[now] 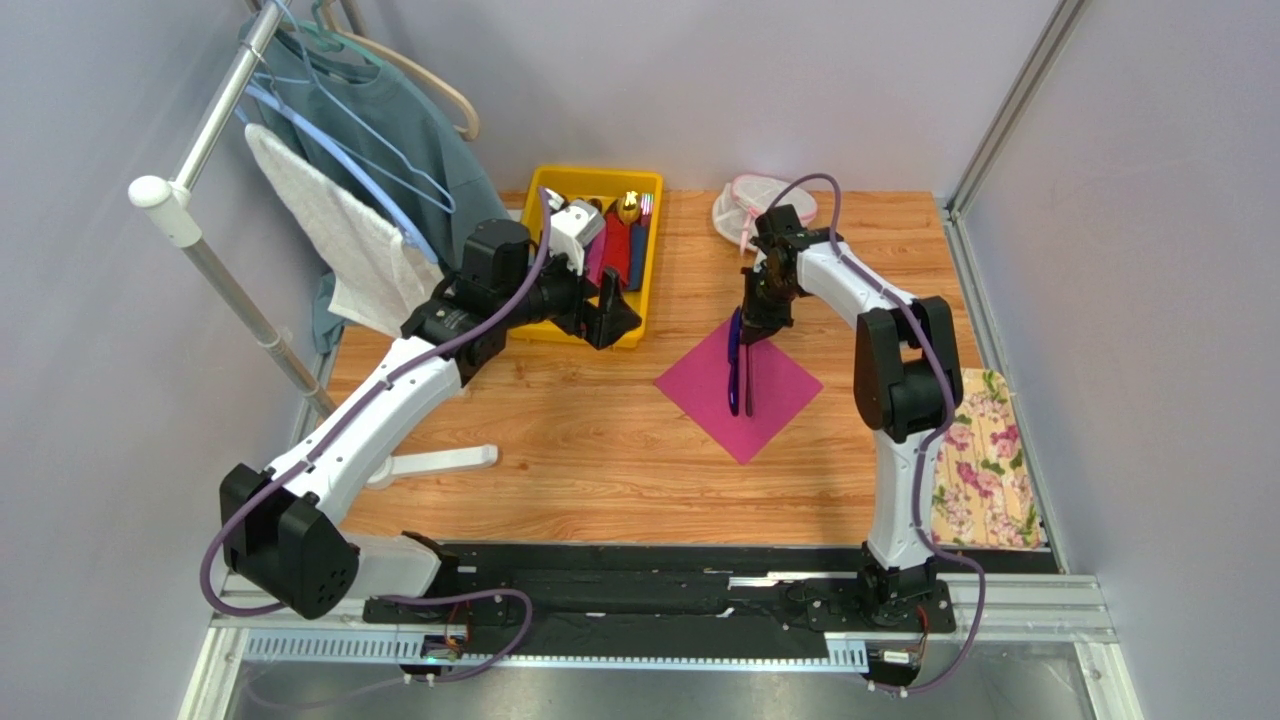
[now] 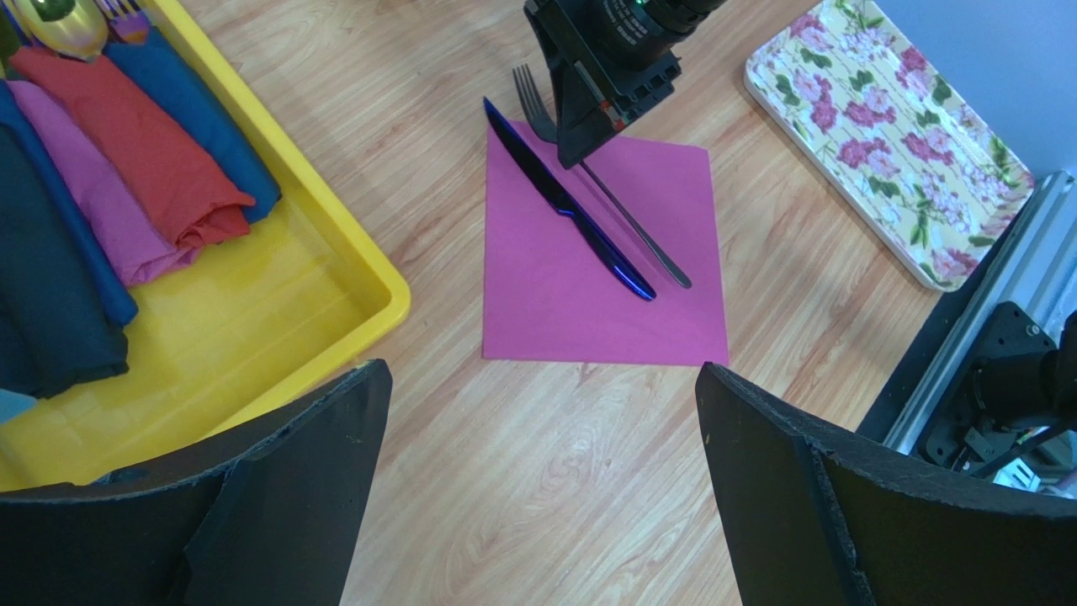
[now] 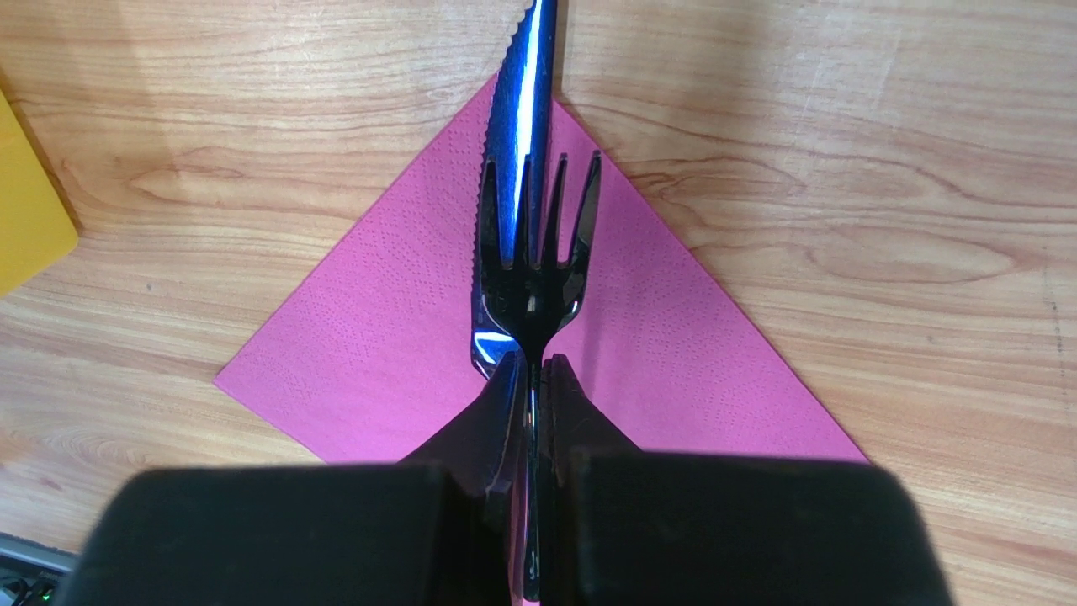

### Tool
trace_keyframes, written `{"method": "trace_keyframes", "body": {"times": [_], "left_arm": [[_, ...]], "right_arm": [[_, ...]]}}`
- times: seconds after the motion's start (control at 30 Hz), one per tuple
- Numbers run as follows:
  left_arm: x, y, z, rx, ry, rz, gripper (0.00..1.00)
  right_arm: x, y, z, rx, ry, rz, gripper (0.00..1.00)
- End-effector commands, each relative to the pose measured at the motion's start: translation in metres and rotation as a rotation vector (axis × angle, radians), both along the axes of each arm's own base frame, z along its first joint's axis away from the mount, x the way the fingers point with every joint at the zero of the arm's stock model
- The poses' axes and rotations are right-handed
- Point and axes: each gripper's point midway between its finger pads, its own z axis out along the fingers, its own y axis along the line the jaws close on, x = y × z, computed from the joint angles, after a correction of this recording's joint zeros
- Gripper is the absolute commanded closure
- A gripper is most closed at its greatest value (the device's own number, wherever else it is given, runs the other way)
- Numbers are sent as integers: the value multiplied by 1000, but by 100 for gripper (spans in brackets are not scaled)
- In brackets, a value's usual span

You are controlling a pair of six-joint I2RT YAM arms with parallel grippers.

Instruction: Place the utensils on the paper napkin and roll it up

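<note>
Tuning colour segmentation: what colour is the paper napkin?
The paper napkin is plain magenta-pink, no pattern; clearest in the left wrist view.

Bare table [image 1: 601, 465] lies open near and left of the paper napkin [image 2: 594, 303], from the rack foot [image 1: 436, 461] across to the base rail [image 1: 676, 578]; the napkin's near and left corners are uncovered. Over its far half hangs the right gripper [image 1: 747, 333], clamped on the fork [image 2: 645, 237], with the knife [image 2: 569, 208] lying just beside; both run down the middle. The right arm's elbow [image 1: 899, 368] blocks the right side, with the floral cloth [image 1: 984, 465] beyond. Far left, the yellow tray [image 1: 654, 285] and the wide-spread left gripper [image 1: 613, 323] narrow the gap; the mesh pouch [image 1: 747, 203] sits at the far edge.
</note>
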Motion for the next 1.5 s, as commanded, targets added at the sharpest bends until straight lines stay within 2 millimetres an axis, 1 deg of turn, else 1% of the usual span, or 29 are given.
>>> {"method": "trace_keyframes", "body": {"times": [0.0,0.17,0.33,0.53,0.83,0.9,1.0,1.07,1.1,1.17,1.2,1.23,1.27,1.3,1.33,1.4,1.43,1.47], "left_arm": [[4,-4,15,-19,-42,-11,1],[2,-3,12,-8,-39,-11,1],[2,-2,10,2,-36,-13,1],[2,-3,9,4,-22,-16,1],[0,-3,6,8,-6,-24,1],[0,-4,7,5,-9,-30,1],[-2,-5,7,4,-12,-44,1],[-5,-6,9,9,-35,-76,1],[-12,-9,12,1,-46,-121,1],[-19,-12,10,22,-102,-209,1],[-29,-17,13,7,-120,-276,1],[-33,-19,9,21,-153,-328,1],[-38,-21,8,20,-162,-367,1],[-46,-25,6,8,-170,-431,1],[-53,-31,-2,32,-208,-490,1],[-59,-40,-13,66,-259,-549,1],[-69,-48,-26,93,-301,-616,1],[-70,-56,-26,89,-358,-644,3]], "right_arm": [[16,4,10,12,-37,-13,98],[16,3,3,6,-20,-15,96],[16,4,0,5,-14,-19,92],[16,3,-5,8,2,-30,90],[19,0,-3,10,-5,-39,85],[20,0,-2,12,-7,-40,82],[24,-2,4,22,-19,-46,82],[26,-1,11,35,-30,-42,82],[27,-1,18,43,-43,-40,81],[27,-2,29,73,-55,-29,80],[27,-3,44,93,-82,-22,80],[26,-2,50,112,-92,-10,80],[22,-4,55,139,-92,4,80],[19,-6,68,159,-113,11,80],[16,-10,73,178,-118,18,80],[-1,-12,73,227,-88,38,81],[-8,-13,84,250,-104,47,80],[-14,-16,87,285,-96,49,81]]}}
